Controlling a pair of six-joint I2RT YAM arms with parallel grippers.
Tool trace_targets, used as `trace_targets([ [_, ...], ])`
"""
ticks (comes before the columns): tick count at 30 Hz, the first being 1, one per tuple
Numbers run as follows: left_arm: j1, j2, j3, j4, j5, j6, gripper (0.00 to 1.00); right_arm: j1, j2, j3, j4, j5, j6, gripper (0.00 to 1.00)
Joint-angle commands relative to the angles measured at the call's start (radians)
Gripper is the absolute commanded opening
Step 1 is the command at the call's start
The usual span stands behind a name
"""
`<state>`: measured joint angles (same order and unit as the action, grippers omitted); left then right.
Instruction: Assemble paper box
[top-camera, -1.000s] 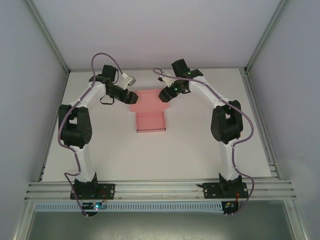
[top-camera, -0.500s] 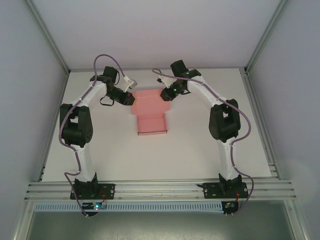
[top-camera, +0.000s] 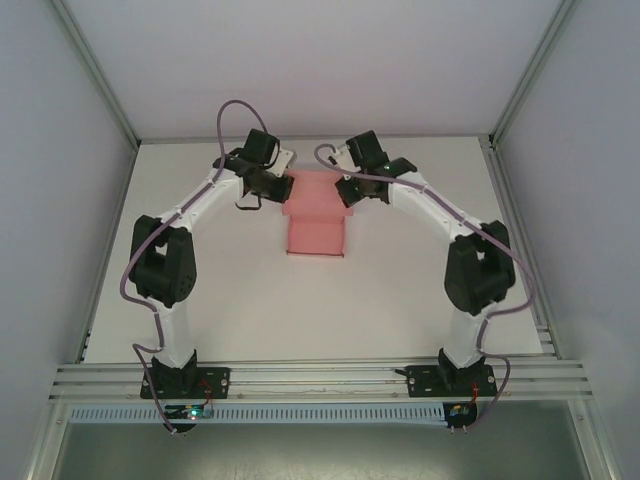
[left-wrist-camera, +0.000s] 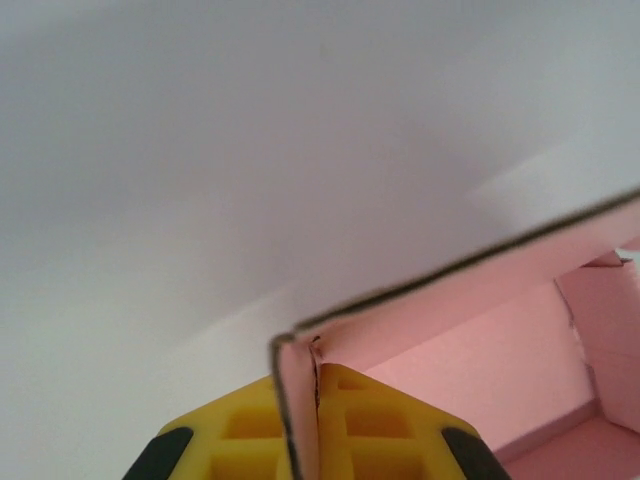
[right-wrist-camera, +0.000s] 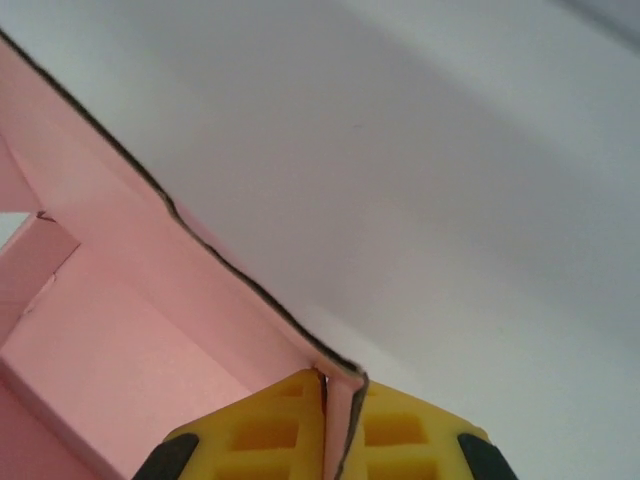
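Matte pink card, thin and creased, makes up the paper box (top-camera: 316, 235), which is held above the white table (top-camera: 400, 290) at the far middle, between the two arms. From above it reads as a stepped shape: a wider far part and a slightly narrower near panel, with a raised lip along the near edge. In the wrist views the cut edges show a dark line, and the walls stand up from a flat pink floor.

The left gripper (top-camera: 281, 187) meets the box's far-left corner. Its yellow, grid-moulded pads (left-wrist-camera: 250, 440) are closed narrowly on a folded upright corner of card.

The right gripper (top-camera: 348, 190) pinches the far-right corner in the same way, a doubled fold of pink card held tight between its yellow pads (right-wrist-camera: 400, 432).
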<state>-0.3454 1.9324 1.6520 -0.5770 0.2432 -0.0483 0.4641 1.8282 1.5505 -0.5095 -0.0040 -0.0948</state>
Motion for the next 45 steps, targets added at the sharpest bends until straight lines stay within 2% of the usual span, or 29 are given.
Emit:
trace_targets([
  [1, -0.052, -0.050, -0.049, 0.204, -0.120, -0.225, 0.00, 0.030, -0.095, -0.146, 0.390, 0.176, 0.215, 0.00],
  [5, -0.092, -0.049, -0.118, 0.371, -0.156, -0.324, 0.00, 0.050, -0.131, -0.315, 0.660, 0.283, 0.435, 0.00],
  [8, -0.113, -0.044, -0.158, 0.463, -0.173, -0.373, 0.00, 0.081, -0.128, -0.377, 0.806, 0.368, 0.504, 0.01],
  [14, -0.121, -0.029, -0.299, 0.711, -0.196, -0.478, 0.00, 0.101, -0.093, -0.489, 1.043, 0.432, 0.494, 0.03],
  [17, -0.126, -0.032, -0.349, 0.774, -0.175, -0.470, 0.00, 0.109, -0.077, -0.540, 1.146, 0.422, 0.477, 0.03],
  [24, -0.174, -0.064, -0.487, 0.875, -0.141, -0.350, 0.00, 0.125, -0.056, -0.742, 1.436, 0.449, 0.411, 0.02],
  [29, -0.189, -0.033, -0.527, 0.916, -0.164, -0.364, 0.02, 0.130, -0.024, -0.847, 1.595, 0.386, 0.361, 0.03],
  [32, -0.189, -0.035, -0.569, 0.980, -0.115, -0.378, 0.02, 0.133, -0.031, -0.887, 1.635, 0.402, 0.341, 0.03],
  [39, -0.193, -0.037, -0.707, 1.059, -0.085, -0.316, 0.03, 0.138, -0.019, -0.959, 1.749, 0.337, 0.342, 0.05],
  [42, -0.192, -0.045, -0.744, 1.066, -0.050, -0.308, 0.03, 0.148, -0.046, -0.962, 1.675, 0.264, 0.330, 0.06],
  [45, -0.194, -0.070, -0.788, 1.063, -0.051, -0.308, 0.06, 0.182, -0.085, -0.977, 1.571, 0.262, 0.288, 0.06],
])
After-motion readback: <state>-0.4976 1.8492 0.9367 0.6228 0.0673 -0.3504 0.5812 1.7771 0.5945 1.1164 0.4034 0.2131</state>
